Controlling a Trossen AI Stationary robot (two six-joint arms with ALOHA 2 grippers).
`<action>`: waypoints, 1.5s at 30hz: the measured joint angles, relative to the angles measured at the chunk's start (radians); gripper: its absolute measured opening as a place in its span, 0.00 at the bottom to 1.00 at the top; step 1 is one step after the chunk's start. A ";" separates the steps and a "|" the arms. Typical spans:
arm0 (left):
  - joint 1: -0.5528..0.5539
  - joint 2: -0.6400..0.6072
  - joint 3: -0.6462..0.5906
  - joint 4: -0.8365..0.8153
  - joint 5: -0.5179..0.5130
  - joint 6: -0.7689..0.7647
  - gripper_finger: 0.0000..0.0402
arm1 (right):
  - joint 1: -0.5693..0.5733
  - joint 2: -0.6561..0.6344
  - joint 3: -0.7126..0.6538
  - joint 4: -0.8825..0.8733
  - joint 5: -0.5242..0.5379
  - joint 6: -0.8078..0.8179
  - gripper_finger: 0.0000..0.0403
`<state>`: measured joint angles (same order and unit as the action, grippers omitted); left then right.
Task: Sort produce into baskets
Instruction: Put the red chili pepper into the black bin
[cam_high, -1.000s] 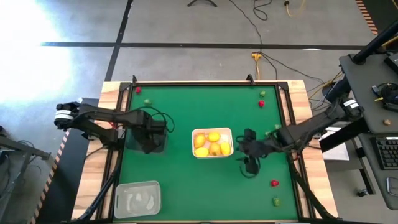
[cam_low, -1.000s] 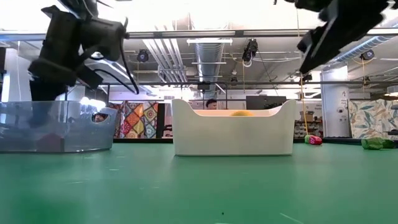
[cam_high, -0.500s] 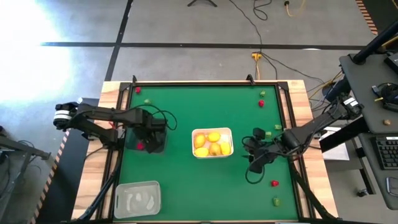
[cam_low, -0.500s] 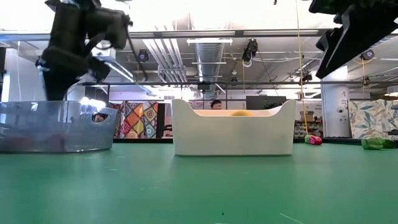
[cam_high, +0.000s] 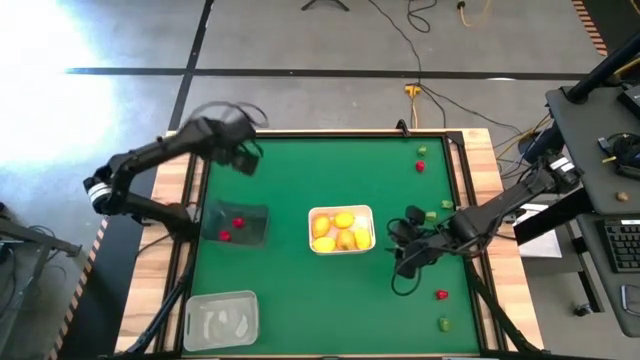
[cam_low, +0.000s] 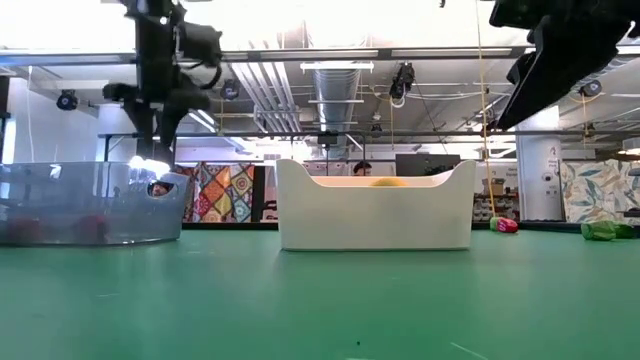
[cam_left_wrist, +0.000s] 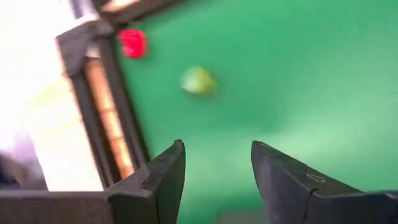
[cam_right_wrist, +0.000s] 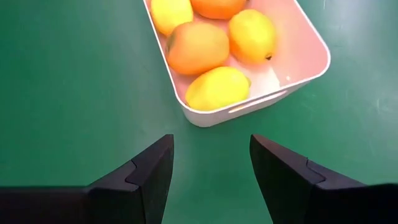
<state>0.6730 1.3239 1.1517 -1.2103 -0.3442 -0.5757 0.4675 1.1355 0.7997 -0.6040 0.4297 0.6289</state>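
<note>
Fingers on my left gripper (cam_high: 247, 158) stand apart with nothing between them, up over the far left part of the bench (cam_high: 330, 290); through the left wrist view they frame bare green mat, with a red piece (cam_left_wrist: 132, 42) and a green piece (cam_left_wrist: 198, 80) lying beyond them by the dark edge rail. Fingers on my right gripper (cam_high: 403, 262) are also parted and empty, hanging just beside the right of the white basket (cam_high: 341, 211).

I see a green mat covering the bench, framed by a wooden border and a black rail. Around it is grey concrete floor with a dark taped line and cables, and a dark desk to the right. From the low view the room behind shows ceiling ducts, lights, patterned panels and a person behind the white basket.

I count three baskets: the white one at the middle, the dark see-through basket (cam_high: 236, 225) left of it, and the clear basket (cam_high: 221, 320) at the near left corner.

The white basket holds five yellow-orange rounds (cam_right_wrist: 197, 48). The dark basket holds two red pieces (cam_high: 238, 222). Loose on the mat I count three red pieces and five green ones: a pair at the far left corner, a pair at the far right corner (cam_high: 421, 152), two green bits beside the right arm (cam_high: 446, 207), and a pair near the right front (cam_high: 441, 295).
</note>
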 joint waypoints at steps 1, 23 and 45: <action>0.060 0.000 -0.002 0.026 0.001 0.012 0.41 | 0.002 0.006 -0.005 0.004 0.000 0.000 0.50; 0.479 0.655 0.456 -0.108 0.215 0.220 0.42 | 0.002 -0.037 -0.040 -0.101 -0.037 -0.038 0.50; 0.485 0.749 0.482 -0.023 0.048 0.024 0.39 | 0.002 -0.036 -0.070 -0.159 -0.035 -0.066 0.50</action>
<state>1.1576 2.0727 1.6341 -1.2331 -0.2957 -0.5522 0.4690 1.0996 0.7294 -0.7634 0.3943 0.5632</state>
